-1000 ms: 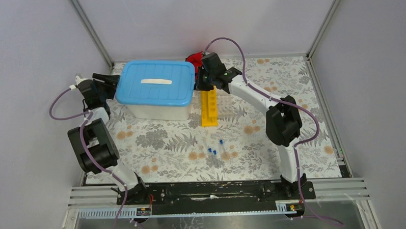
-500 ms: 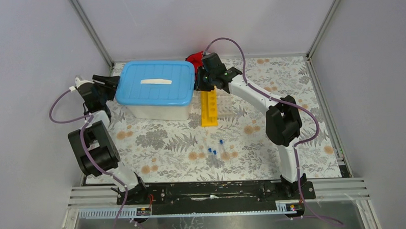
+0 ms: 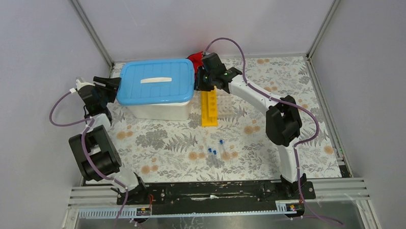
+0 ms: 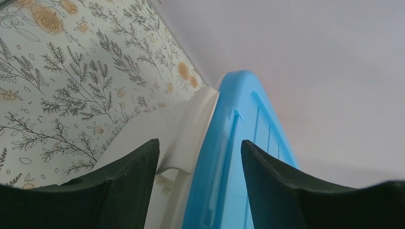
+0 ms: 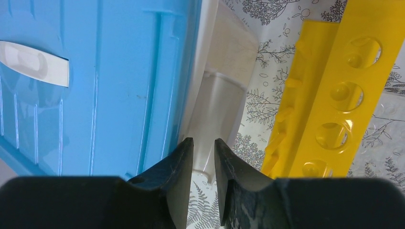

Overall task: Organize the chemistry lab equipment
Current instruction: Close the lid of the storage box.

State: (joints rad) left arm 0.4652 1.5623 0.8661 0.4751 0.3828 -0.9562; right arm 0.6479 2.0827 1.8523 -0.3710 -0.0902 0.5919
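The white tub [image 3: 160, 111] with its blue lid [image 3: 156, 81] stands at the back left. My left gripper [image 3: 111, 83] is open, with the lid's left edge [image 4: 224, 157] and the tub's white rim [image 4: 179, 133] between its fingers. My right gripper [image 3: 202, 82] is almost shut with nothing between its tips. It hangs by the tub's right handle [image 5: 217, 102]. The long yellow holed rack [image 3: 209, 107] lies right of the tub and also shows in the right wrist view [image 5: 334, 95]. Three blue-capped tubes [image 3: 215, 150] lie on the mat. The black wire ring stand is out of view.
A red object [image 3: 193, 58] sits behind the tub's right corner. A clear holder [image 3: 230, 110] lies faintly beside the yellow rack. Grey walls with metal posts close in the floral mat [image 3: 161, 146] at the back and both sides.
The blue lid has shifted slightly, and more of the tub's white front now shows. My left gripper has moved a little toward the lid. The right arm has stayed put.
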